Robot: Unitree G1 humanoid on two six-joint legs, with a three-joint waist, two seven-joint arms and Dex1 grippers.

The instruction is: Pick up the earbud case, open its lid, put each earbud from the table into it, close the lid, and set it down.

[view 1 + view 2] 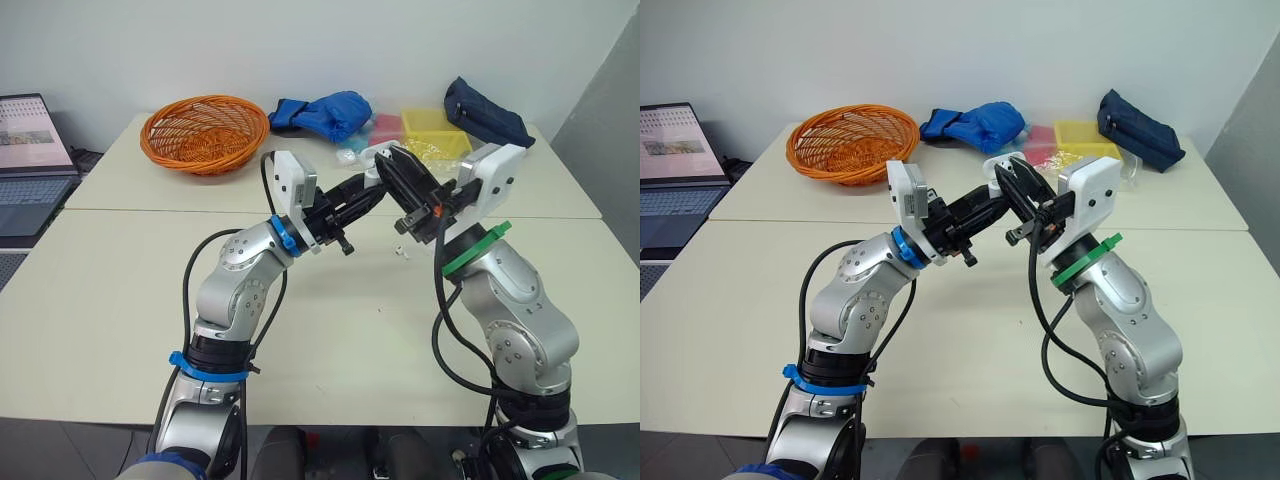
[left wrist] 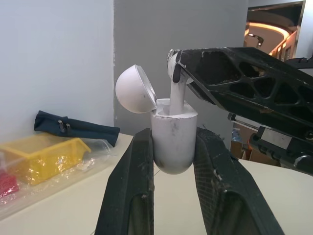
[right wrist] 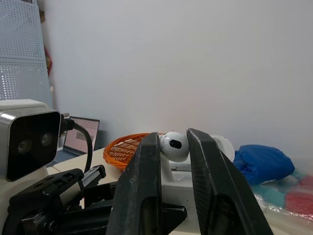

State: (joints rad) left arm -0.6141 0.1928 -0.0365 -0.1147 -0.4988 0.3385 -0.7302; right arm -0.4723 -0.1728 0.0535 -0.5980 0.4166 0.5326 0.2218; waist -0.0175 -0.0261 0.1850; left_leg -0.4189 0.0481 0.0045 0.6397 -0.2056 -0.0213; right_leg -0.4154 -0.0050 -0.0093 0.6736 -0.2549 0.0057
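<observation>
With the left claw (image 2: 175,147) clamping the open earbud case (image 2: 174,125) above the table (image 1: 120,300) at 12 o'clock, the right claw's (image 3: 173,139) pinched earbud (image 3: 174,146) could jam if its stem enters tilted.

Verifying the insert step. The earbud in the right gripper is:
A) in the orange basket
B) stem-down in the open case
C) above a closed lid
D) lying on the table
B: the right gripper pinches the earbud with its stem in the earbud case, which the left gripper holds with its lid open.
</observation>
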